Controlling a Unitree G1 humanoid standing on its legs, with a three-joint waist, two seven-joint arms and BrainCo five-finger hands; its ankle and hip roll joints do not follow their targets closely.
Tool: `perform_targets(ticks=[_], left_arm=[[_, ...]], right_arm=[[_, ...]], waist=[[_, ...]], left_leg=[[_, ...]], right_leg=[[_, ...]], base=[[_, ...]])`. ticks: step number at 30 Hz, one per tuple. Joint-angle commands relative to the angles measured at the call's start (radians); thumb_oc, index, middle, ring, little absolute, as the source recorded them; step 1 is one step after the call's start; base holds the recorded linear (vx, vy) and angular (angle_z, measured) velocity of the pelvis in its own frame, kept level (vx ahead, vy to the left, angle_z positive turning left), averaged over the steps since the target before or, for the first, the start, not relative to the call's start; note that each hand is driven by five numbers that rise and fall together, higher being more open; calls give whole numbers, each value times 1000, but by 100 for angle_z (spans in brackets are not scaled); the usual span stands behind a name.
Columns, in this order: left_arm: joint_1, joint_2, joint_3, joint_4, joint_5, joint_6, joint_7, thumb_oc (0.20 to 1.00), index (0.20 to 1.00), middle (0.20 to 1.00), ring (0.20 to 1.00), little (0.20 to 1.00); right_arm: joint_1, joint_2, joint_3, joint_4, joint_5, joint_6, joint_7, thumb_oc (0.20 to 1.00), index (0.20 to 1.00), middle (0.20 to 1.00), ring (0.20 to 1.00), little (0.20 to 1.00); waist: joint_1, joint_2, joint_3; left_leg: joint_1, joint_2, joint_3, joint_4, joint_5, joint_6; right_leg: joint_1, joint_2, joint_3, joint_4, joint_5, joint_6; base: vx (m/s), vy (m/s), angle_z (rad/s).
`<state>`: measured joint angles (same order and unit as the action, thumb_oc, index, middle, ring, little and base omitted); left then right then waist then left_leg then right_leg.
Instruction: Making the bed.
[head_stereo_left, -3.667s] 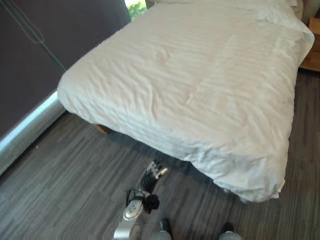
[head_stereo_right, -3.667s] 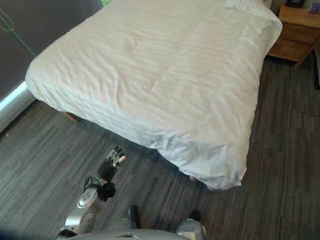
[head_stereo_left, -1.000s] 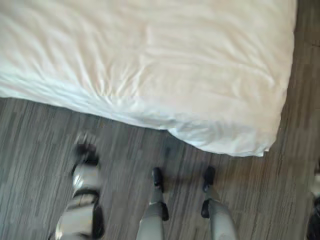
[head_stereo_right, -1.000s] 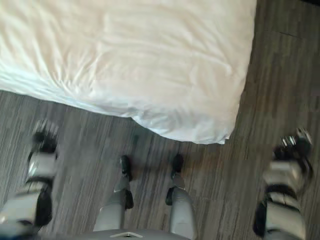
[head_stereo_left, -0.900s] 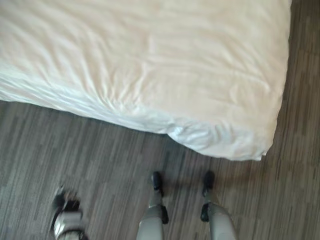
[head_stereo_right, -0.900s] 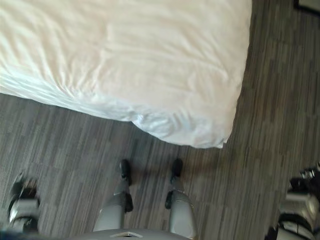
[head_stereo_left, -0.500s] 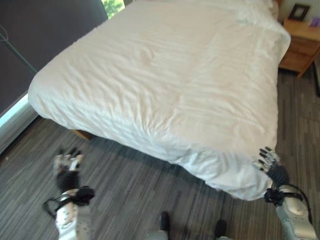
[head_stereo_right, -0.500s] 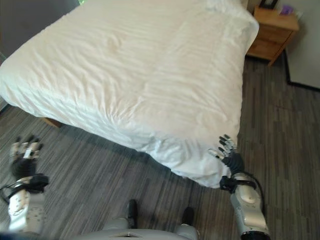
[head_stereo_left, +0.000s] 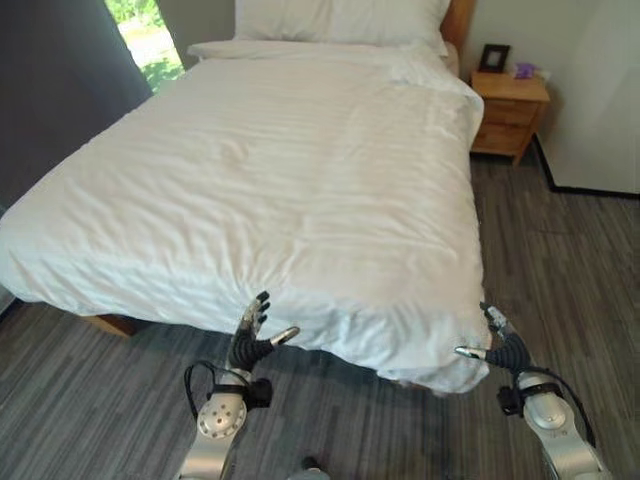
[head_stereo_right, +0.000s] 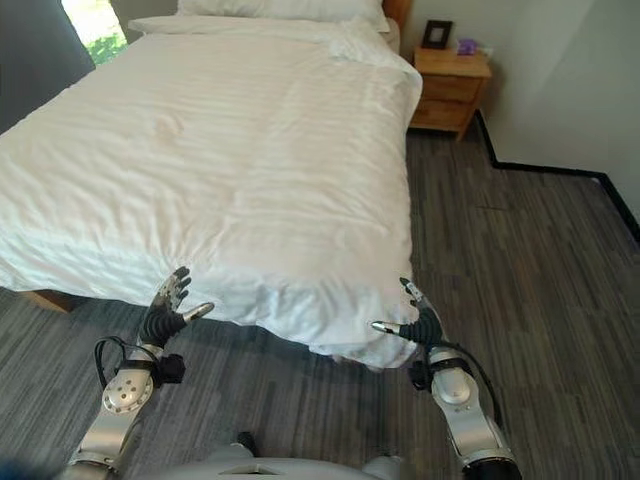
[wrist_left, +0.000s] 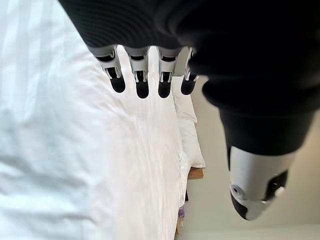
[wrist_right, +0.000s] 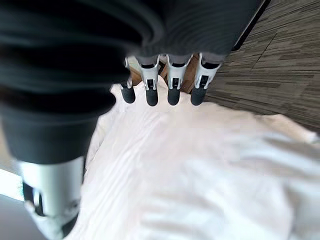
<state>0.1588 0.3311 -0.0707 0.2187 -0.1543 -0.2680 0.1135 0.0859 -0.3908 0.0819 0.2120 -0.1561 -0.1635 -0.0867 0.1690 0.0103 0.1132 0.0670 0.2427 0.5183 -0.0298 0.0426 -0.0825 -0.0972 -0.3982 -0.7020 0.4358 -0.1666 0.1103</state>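
The bed (head_stereo_left: 300, 170) occupies the centre and the 10 to 12 o'clock sector of the head views. A white duvet (head_stereo_right: 230, 170) covers it from the foot edge to the headboard end and hangs over the near edge and the near right corner. The surface shows light wrinkles and faint stripes. White pillows (head_stereo_left: 340, 18) lie at the 12 o'clock end.

The left hand (head_stereo_left: 250, 340) hovers at 7 o'clock, just beside the hanging foot edge of the duvet. Its fingers (wrist_left: 142, 82) are straight and spread wide, the thumb apart; it holds nothing. Whether the fingertips touch the cloth cannot be determined.

The right hand (head_stereo_right: 418, 322) is at 5 o'clock, just beside the overhanging corner of the duvet. Its fingers (wrist_right: 172, 82) are extended and wide, the thumb pointing toward the corner; it holds nothing.

Surroundings: a wooden nightstand (head_stereo_left: 510, 110) stands at 1 o'clock, just beside the bed's head end. A small dark picture frame (head_stereo_left: 492, 57) and a small purple item (head_stereo_left: 525, 70) stand on it. A dark curtain (head_stereo_left: 55, 90) hangs along the bed's left side at 10 o'clock, with a window (head_stereo_left: 145, 40) beyond it. A pale wall (head_stereo_right: 560, 80) with a black baseboard runs at 2 o'clock. Grey striped flooring (head_stereo_right: 540, 260) lies between the bed and the wall.
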Motion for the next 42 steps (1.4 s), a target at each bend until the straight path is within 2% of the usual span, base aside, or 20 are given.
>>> perform_targets(ticks=[1,7,8,9,10,11,12,16,20,23,25,29,32,34,35,36,38,40,41,42], left_arm=[[-69,-15,36,-61,-35,-51,37,1000,1000,1000,1000,1000],[-65,-79,25,-33,-59,-72,57,1000,1000,1000,1000,1000],[-74,-87,12,-28,-73,-75,64,1000,1000,1000,1000,1000],[-88,-98,-3,-20,-100,-76,64,1000,1000,1000,1000,1000],[-89,-97,-4,-19,-101,-77,64,1000,1000,1000,1000,1000],[-88,-101,-13,-16,-110,-77,68,1000,1000,1000,1000,1000],[-98,-114,-39,-24,-127,-84,54,1000,1000,1000,1000,1000],[-107,-118,-76,-45,-136,-83,51,1000,1000,1000,1000,1000],[-112,-123,-101,-63,-179,-75,40,1000,1000,1000,1000,1000],[-130,-130,-110,-62,-232,-66,48,1000,1000,1000,1000,1000],[-141,-132,-117,-63,-259,-66,47,1000,1000,1000,1000,1000],[-151,-127,-130,-66,-278,-62,42,1000,1000,1000,1000,1000],[-186,-96,-158,-60,-284,-49,45,1000,1000,1000,1000,1000],[-199,-73,-167,-68,-276,-41,47,1000,1000,1000,1000,1000],[-195,-66,-168,-80,-277,-40,46,1000,1000,1000,1000,1000],[-197,-52,-178,-99,-272,-39,45,1000,1000,1000,1000,1000],[-192,-47,-180,-110,-257,-44,55,1000,1000,1000,1000,1000],[-199,-42,-174,-109,-257,-47,69,1000,1000,1000,1000,1000],[-207,-41,-173,-103,-264,-50,65,1000,1000,1000,1000,1000],[-206,-41,-173,-103,-264,-50,65,1000,1000,1000,1000,1000]], right_arm=[[-68,-18,16,-58,-9,-27,-31,1000,1000,1000,1000,1000],[-78,-82,57,-135,-91,-46,-39,1000,1000,1000,1000,1000],[-74,-84,67,-147,-97,-50,-43,1000,1000,1000,1000,1000],[-63,-90,74,-162,-113,-50,-45,1000,1000,1000,1000,1000],[-61,-90,72,-164,-114,-49,-44,1000,1000,1000,1000,1000],[-47,-102,75,-167,-126,-48,-48,1000,1000,1000,1000,1000],[-14,-123,64,-171,-133,-51,-48,1000,1000,1000,1000,1000],[-25,-133,72,-178,-111,-56,-55,1000,1000,1000,1000,1000],[-18,-114,58,-173,-114,-40,-84,1000,1000,1000,1000,1000],[-36,-104,65,-160,-141,-23,-117,1000,1000,1000,1000,1000],[-51,-104,74,-159,-156,-24,-127,1000,1000,1000,1000,1000],[-50,-97,94,-151,-176,-26,-129,1000,1000,1000,1000,1000],[-52,-71,110,-130,-196,-20,-134,1000,1000,1000,1000,1000],[-61,-55,118,-105,-203,-15,-137,1000,1000,1000,1000,1000],[-61,-54,112,-109,-207,-11,-137,1000,1000,1000,1000,1000],[-52,-54,103,-120,-214,-10,-136,1000,1000,1000,1000,1000],[-56,-54,95,-128,-227,-9,-145,1000,1000,1000,1000,1000],[-60,-47,79,-137,-225,-4,-161,1000,1000,1000,1000,1000],[-57,-37,65,-158,-208,-6,-158,1000,1000,1000,1000,1000],[-56,-37,65,-159,-208,-5,-157,1000,1000,1000,1000,1000]], waist=[[3,28,1],[-15,110,18],[-16,113,30],[-2,104,52],[-4,104,53],[12,91,68],[18,63,85],[13,52,96],[26,17,118],[60,14,122],[81,18,113],[90,7,91],[86,-64,69],[91,-86,66],[82,-87,70],[61,-76,89],[27,-15,96],[9,20,100],[-11,19,99],[-15,20,101]], left_leg=[[-74,-5,-2,-42,36,-17],[-58,63,7,-34,96,-76],[-66,68,-25,-11,91,-81],[-95,43,-160,62,58,-73],[-102,45,-165,76,49,-72],[-121,-5,-279,125,16,-44],[-125,-92,-442,173,-71,-21],[-155,-133,-497,283,-67,-21],[-310,-264,-506,353,-121,11],[-378,-320,-516,258,-46,19],[-395,-313,-536,166,6,14],[-320,-300,-536,16,40,43],[-261,-302,-526,-22,50,68],[-208,-300,-534,-31,18,95],[-180,-303,-542,-35,4,110],[-147,-297,-563,-39,-7,119],[-101,-258,-605,-57,-13,124],[-78,-241,-613,-58,-40,117],[-62,-252,-640,-58,-70,107],[-60,-252,-644,-58,-72,107]], right_leg=[[232,98,28,-353,92,87],[245,196,116,-506,98,58],[240,206,133,-509,88,50],[233,221,181,-513,69,34],[235,221,178,-512,67,33],[217,224,210,-508,82,21],[204,239,315,-513,78,7],[201,254,400,-523,78,-8],[223,276,492,-523,61,-21],[253,338,565,-523,28,-31],[282,366,602,-523,-1,-30],[311,379,604,-523,-18,-24],[324,375,581,-424,-36,-7],[264,360,558,-253,3,59],[206,338,545,-130,81,117],[134,327,545,13,165,149],[-6,354,549,205,192,151],[-74,270,513,181,183,131],[-84,222,499,58,145,91],[-78,222,495,57,142,91]], base=[[-112,-274,-127],[-77,-184,-125],[90,-216,-87],[92,-209,-101],[75,-199,-86],[93,-228,-82],[86,-224,-96],[116,-107,-130],[150,-63,-100],[273,-12,-111],[363,32,-162],[310,38,-101],[344,21,-7],[282,32,-14],[312,116,-13],[292,164,-11],[273,175,-1],[353,59,42],[317,-38,50],[365,-49,59]])
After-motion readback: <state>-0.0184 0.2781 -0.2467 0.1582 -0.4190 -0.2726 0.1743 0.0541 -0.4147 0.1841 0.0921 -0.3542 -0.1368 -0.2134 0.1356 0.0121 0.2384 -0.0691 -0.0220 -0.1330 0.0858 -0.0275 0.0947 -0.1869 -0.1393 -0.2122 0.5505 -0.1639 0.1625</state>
